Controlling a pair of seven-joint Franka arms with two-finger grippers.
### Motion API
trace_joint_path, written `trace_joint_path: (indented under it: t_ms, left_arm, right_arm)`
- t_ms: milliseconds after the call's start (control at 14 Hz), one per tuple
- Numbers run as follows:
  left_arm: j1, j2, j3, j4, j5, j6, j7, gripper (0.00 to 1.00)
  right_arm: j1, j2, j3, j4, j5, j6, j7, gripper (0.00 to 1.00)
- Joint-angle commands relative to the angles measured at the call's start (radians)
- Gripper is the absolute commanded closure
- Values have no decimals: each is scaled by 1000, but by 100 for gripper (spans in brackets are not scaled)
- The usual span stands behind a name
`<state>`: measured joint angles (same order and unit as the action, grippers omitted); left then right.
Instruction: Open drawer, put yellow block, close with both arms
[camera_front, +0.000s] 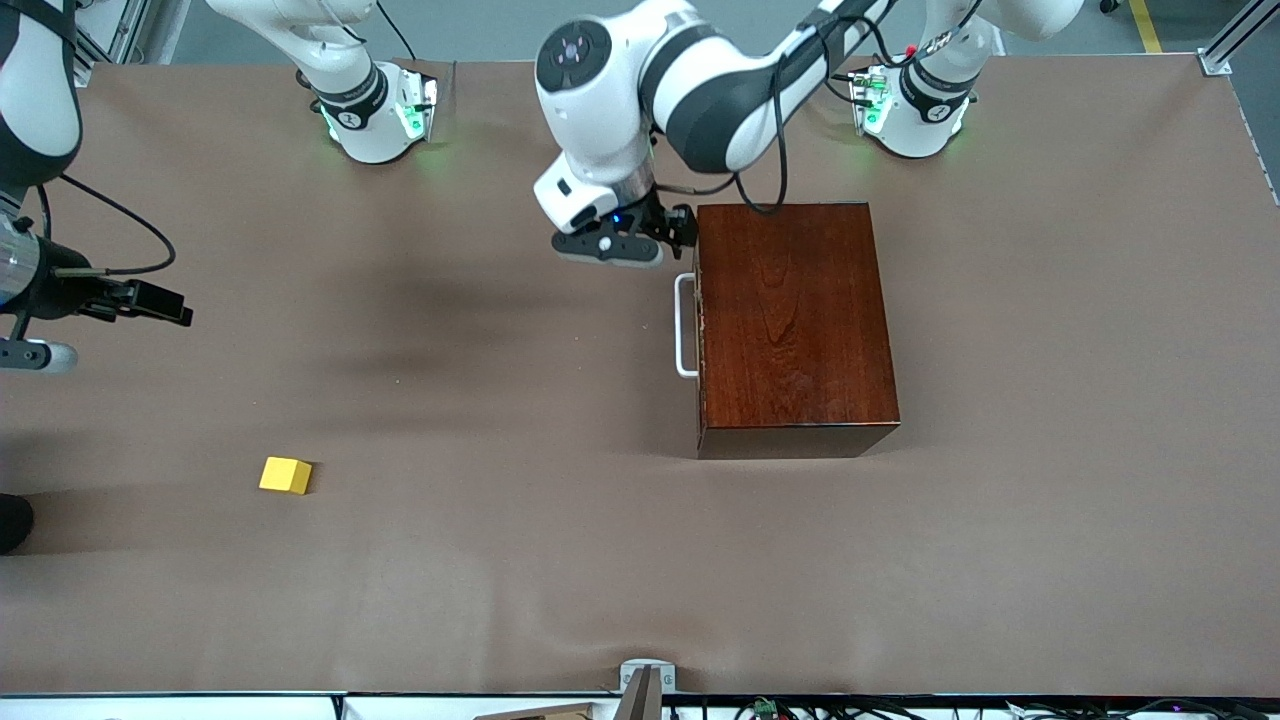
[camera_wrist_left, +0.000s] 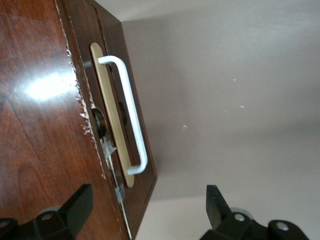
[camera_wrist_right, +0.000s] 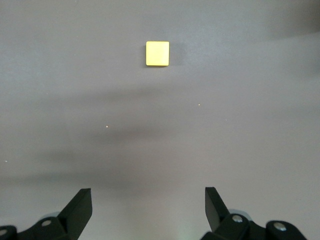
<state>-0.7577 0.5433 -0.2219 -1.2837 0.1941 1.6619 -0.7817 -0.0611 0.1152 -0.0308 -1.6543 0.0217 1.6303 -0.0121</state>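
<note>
The reddish-brown wooden box (camera_front: 795, 320) stands toward the left arm's end of the table. Its drawer is shut, and the drawer's white bar handle (camera_front: 684, 325) faces the right arm's end. In the left wrist view the handle (camera_wrist_left: 131, 110) lies on the dark drawer front (camera_wrist_left: 112, 55). My left gripper (camera_front: 678, 230) is open and empty over the box's corner at the handle side, one finger (camera_wrist_left: 80, 202) over the box top and the other over the table. The yellow block (camera_front: 286, 475) lies on the table toward the right arm's end. My right gripper (camera_front: 160, 302) is open and empty above the table; the block (camera_wrist_right: 157, 53) shows ahead of it.
The brown table surface (camera_front: 500, 560) stretches between block and box. A small metal bracket (camera_front: 646, 680) sits at the table edge nearest the camera. A dark object (camera_front: 12, 522) shows at the edge of the view by the right arm's end.
</note>
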Motion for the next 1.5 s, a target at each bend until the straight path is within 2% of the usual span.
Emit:
trace_joint_path:
  t_ms: [0,429,786,1429]
  left_arm:
    - [-6,47,3,37,63,-13,-8,0]
    - [-5,93,36,38,62,67,-44,0]
    - [-8,135,36,37,62,128,-117,0]
    - [-9,178,38,27,64,137,-143,0]
  right_arm:
    - [-3,20,3,-1,0,13,-2,0]
    - [1,49,5,-2,0,28,-2,0]
    - [1,76,5,-2,0,57,-2,0]
    - [10,173,5,-4,0,180,-9,0]
